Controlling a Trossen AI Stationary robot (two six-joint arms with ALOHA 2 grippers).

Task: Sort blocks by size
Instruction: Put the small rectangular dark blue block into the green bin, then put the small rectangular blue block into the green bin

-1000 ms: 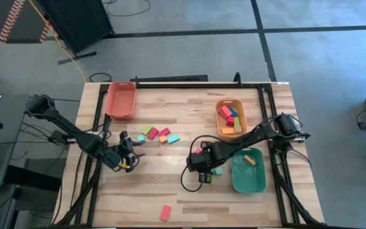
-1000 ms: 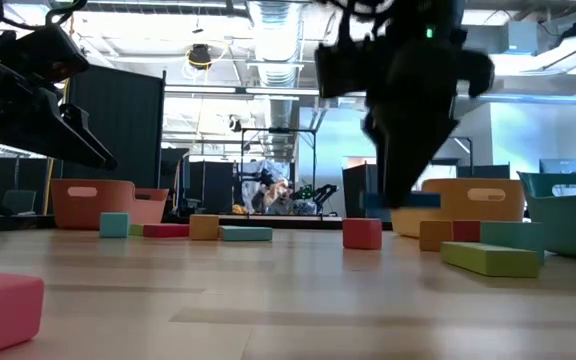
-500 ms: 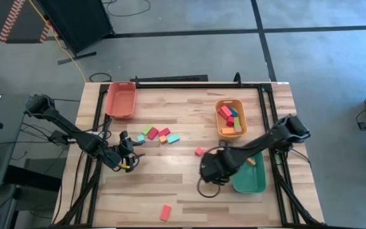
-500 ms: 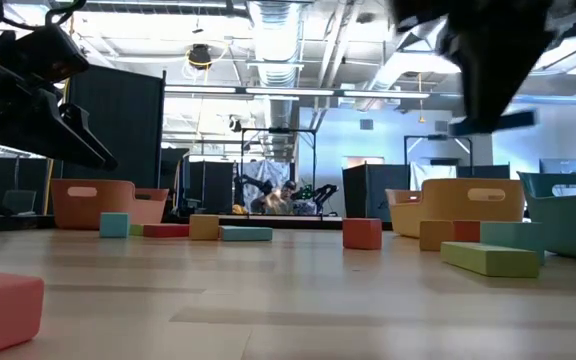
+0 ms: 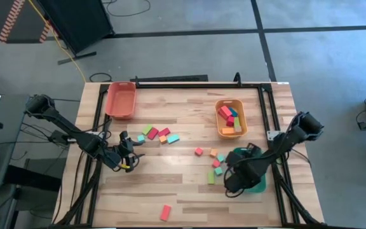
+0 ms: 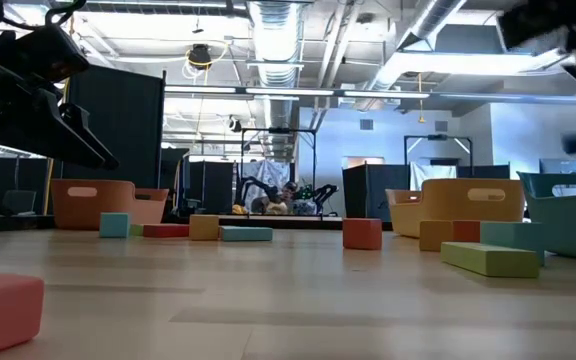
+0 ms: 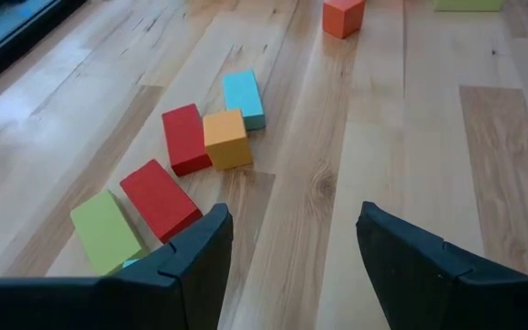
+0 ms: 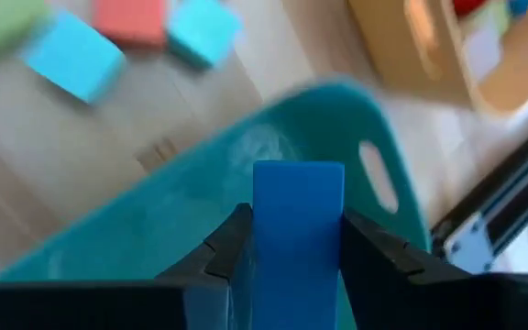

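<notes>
Seen from above, with twelve o'clock at the tabletop's (image 5: 170, 191) far edge, the left gripper (image 5: 131, 160) waits at about nine o'clock, low over the wood, its fingers (image 7: 195, 261) apart and holding nothing. The red tray (image 5: 121, 100) sits at eleven o'clock.

Just past the left gripper, toward the centre, lies a cluster of blocks: a green block (image 7: 104, 231), two red blocks (image 7: 159, 197) (image 7: 184, 137), an orange cube (image 7: 226, 138) touching the second red one, and a teal block (image 7: 244, 97) beside the cube. A lone pink block (image 5: 166, 212) lies near the near edge at six o'clock.

Right of centre a second loose group is scattered: a red cube (image 5: 199, 151), a small orange one (image 5: 213, 154), small teal pieces (image 5: 218, 170) and a green bar (image 5: 211, 179).

The orange tray (image 5: 230, 118) at two o'clock holds several mixed blocks. The green tray (image 5: 257, 184) sits at four o'clock, and the right gripper (image 5: 236, 180) hangs over its far-left corner. Its fingers (image 8: 223, 243) are clamped on a blue block (image 8: 297, 229), held above the tray's inside; the loose teal and red pieces lie just beyond the tray's rim.
</notes>
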